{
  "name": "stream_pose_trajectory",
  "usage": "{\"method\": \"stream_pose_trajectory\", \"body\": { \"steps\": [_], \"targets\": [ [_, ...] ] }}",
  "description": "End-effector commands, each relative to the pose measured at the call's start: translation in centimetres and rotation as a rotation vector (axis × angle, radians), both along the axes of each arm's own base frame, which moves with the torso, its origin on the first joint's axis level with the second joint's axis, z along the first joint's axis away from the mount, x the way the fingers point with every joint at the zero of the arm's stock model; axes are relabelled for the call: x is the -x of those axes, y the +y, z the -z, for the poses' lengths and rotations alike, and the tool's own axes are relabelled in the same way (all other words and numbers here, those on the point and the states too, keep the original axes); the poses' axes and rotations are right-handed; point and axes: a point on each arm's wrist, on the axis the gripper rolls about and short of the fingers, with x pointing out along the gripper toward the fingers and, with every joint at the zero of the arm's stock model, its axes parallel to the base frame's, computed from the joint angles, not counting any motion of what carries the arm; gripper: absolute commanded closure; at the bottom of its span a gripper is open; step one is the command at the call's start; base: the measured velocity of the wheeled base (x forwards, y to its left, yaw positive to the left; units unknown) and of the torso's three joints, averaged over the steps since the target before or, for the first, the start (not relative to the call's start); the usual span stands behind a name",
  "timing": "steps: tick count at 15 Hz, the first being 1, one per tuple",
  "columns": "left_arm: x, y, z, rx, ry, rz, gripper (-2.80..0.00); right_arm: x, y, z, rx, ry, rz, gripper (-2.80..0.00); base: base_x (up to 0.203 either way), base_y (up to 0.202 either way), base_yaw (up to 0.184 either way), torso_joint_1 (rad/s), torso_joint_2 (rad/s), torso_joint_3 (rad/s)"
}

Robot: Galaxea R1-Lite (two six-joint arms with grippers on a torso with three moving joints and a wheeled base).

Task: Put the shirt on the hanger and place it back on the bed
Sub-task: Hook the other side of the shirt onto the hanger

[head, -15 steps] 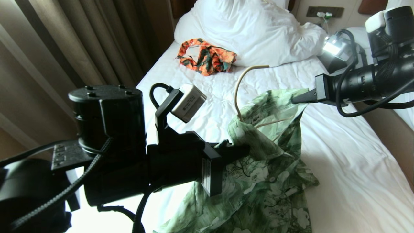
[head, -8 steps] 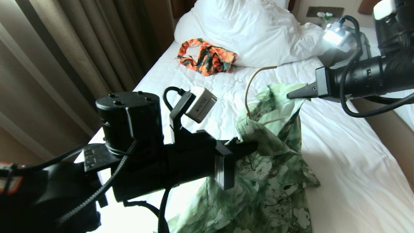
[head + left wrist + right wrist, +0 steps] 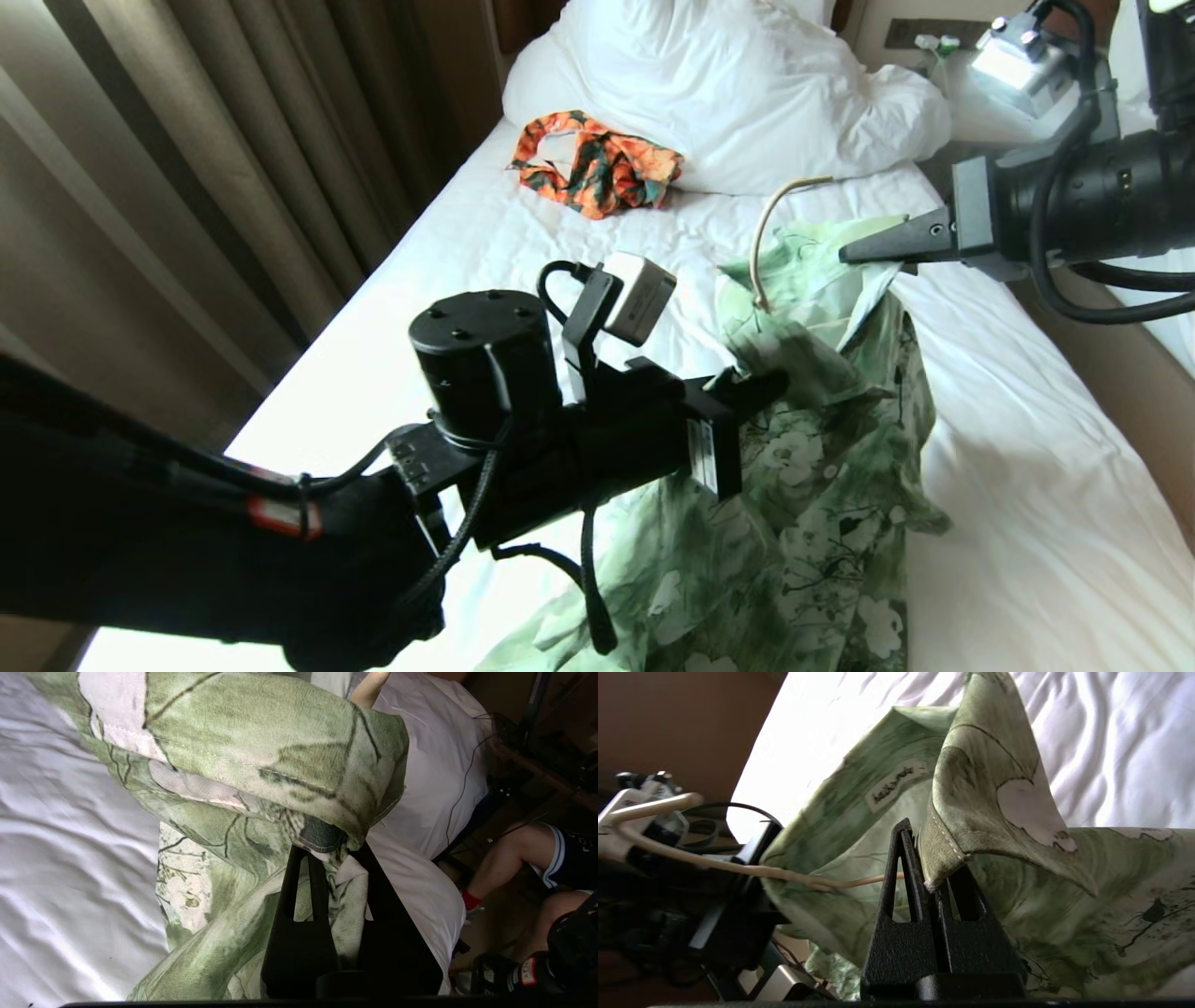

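Shirt (image 3: 822, 448): green floral, held above the bed (image 3: 1018, 485), collar high, tail trailing onto the sheet. Left gripper (image 3: 761, 385): jaws clenched on one shoulder fold. Right gripper (image 3: 864, 250): jaws clenched on the collar edge opposite. Hanger (image 3: 767, 238): inside the neck, hook protruding between both grippers; frame mostly hidden. Orange garment (image 3: 597, 168): near the pillows.
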Motion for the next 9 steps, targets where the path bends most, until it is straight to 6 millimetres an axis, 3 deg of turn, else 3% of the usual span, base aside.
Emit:
{"method": "stream_pose_trajectory", "body": {
  "steps": [1,9],
  "targets": [
    [-0.9,-1.0,1.1,-0.002,0.017,0.001,0.00,0.7,-0.1,-0.5,-0.013,-0.011,-0.018,0.00,0.000,0.000,0.000,0.000,0.00,0.000],
    [-1.1,-1.2,-0.1,0.092,-0.011,-0.008,0.00,3.6,1.3,-1.7,-0.029,-0.051,-0.112,0.00,0.000,0.000,0.000,0.000,0.00,0.000]
  ]
}}
